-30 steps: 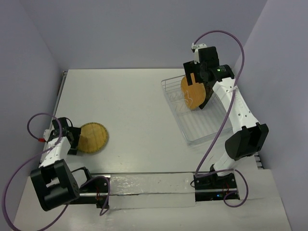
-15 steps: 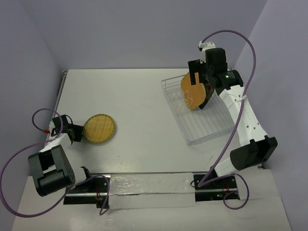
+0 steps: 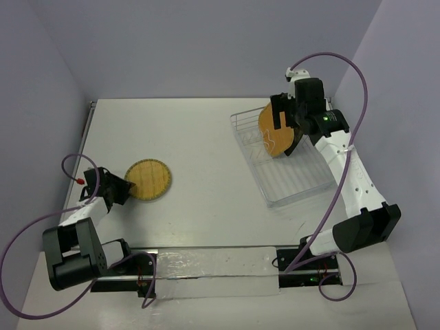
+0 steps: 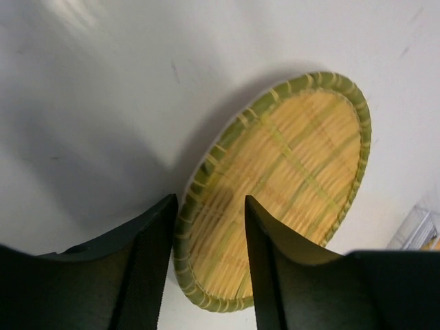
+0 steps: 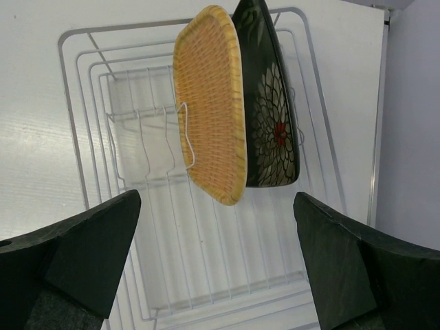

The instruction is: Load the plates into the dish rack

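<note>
White table [image 3: 206,137] | lilac walls [image 3: 206,48] | left hand [image 4: 208,206] part open astride rim of yellow-green plate [image 4: 289,172] | right hand [image 5: 216,206] apart above dish rack [image 3: 292,182]

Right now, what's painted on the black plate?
The black plate has white flowers, red centre; best in right wrist view.

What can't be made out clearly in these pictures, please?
- Top view: black plate mostly hidden behind orange plate.
- Left wrist: near rim of yellow plate partly hidden by gripper finger; hold of left gripper unclear.
- Right wrist: near corners of rack hidden by right gripper.
</note>
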